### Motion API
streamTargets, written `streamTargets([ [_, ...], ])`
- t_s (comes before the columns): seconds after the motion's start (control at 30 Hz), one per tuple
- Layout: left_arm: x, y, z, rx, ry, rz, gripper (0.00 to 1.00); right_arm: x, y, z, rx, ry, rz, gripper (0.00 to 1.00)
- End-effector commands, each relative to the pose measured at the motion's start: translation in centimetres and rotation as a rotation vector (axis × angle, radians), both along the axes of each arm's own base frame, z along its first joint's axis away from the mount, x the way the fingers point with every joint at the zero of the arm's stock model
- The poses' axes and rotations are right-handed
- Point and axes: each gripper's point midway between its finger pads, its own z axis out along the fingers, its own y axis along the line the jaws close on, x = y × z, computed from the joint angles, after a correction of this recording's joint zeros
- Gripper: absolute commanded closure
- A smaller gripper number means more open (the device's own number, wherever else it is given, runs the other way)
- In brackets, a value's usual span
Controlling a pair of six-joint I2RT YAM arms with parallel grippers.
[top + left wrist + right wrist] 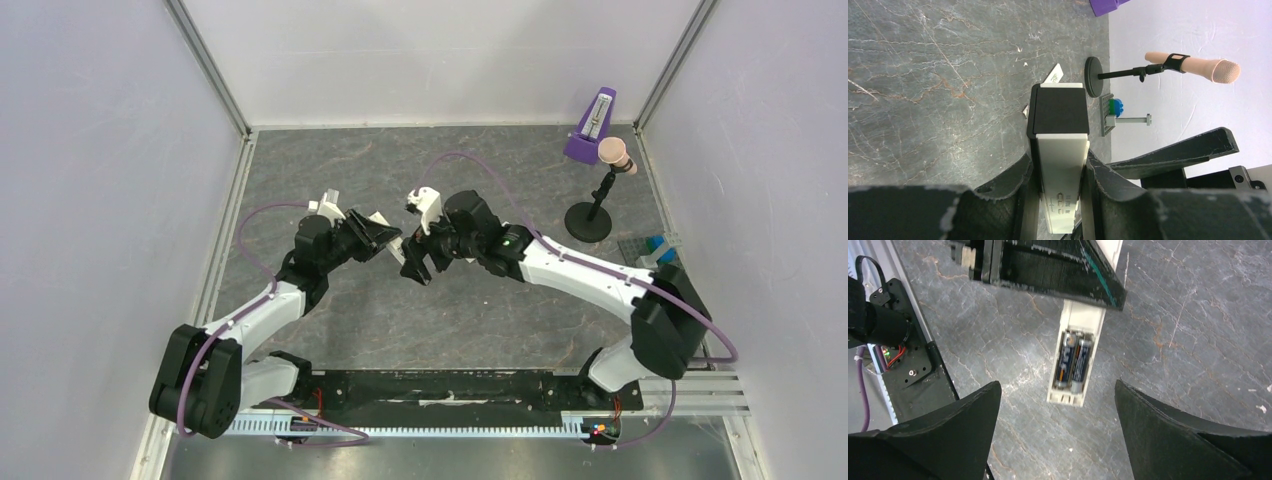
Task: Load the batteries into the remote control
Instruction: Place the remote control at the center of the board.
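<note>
**Left end effector** [1059, 172]: closed on the remote [1060, 160]. Its fingers [1015, 182] press the remote's two long sides. It reaches in from the left, above mid-tabletop [450, 320].

**Remote:** a slim white bar held clear of the tabletop, gripped around its middle. In the left wrist view the end pointing toward the camera is black. In the right wrist view the back faces the camera, with the compartment uncovered.

**Batteries** [1073, 360]: two dark cells with orange-banded ends. They lie side by side inside the compartment, parallel to the remote's length, and both look seated.

**Right end effector** [1058, 387]: open and holding nothing. Its fingers [953, 427] are spread wide to either side of the remote's compartment end, and neither touches it. In the top view it faces the left end effector, tip to tip.

**Strip** [1055, 75]: a small, flat white piece lying on the tabletop beyond the remote, near the stand base.

**Microphone** [1198, 67]: beige, clipped on a short black stand [1093, 76] at the right rear of the tabletop.

**Metronome** [590, 130]: purple, in the far right corner, behind the microphone.

**Bricks** [1116, 106]: one blue and one green, on a small grey plate [1107, 122] at the right edge, near the stand.
</note>
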Motion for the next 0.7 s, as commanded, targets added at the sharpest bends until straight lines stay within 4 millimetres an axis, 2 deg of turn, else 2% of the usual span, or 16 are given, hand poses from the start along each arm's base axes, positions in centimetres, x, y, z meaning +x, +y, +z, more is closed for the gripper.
streamTargets([
  [0.0,0.2,-0.7,2.1,-0.049,-0.037,-0.024,0.98,1.6,1.9,1.0,-0.017,-0.042,0.001,0.17],
  [0.17,0.2,-0.8,2.1,-0.057,-0.04,-0.029,0.98,2.1,2.3,-0.2,-0.052,-0.041,-0.026,0.26],
  [0.57,-0.1,-1.0,2.2,-0.065,-0.055,-0.046,0.98,1.8,2.8,-1.7,-0.087,-0.007,-0.008,0.64],
  [0.6,-0.1,-1.0,2.1,-0.063,-0.053,-0.047,0.95,1.8,2.8,-1.7,-0.087,-0.01,-0.008,0.68],
  [0.67,-0.1,-1.0,2.3,-0.061,-0.062,-0.049,0.78,1.8,2.7,-1.7,-0.091,-0.015,-0.01,0.72],
])
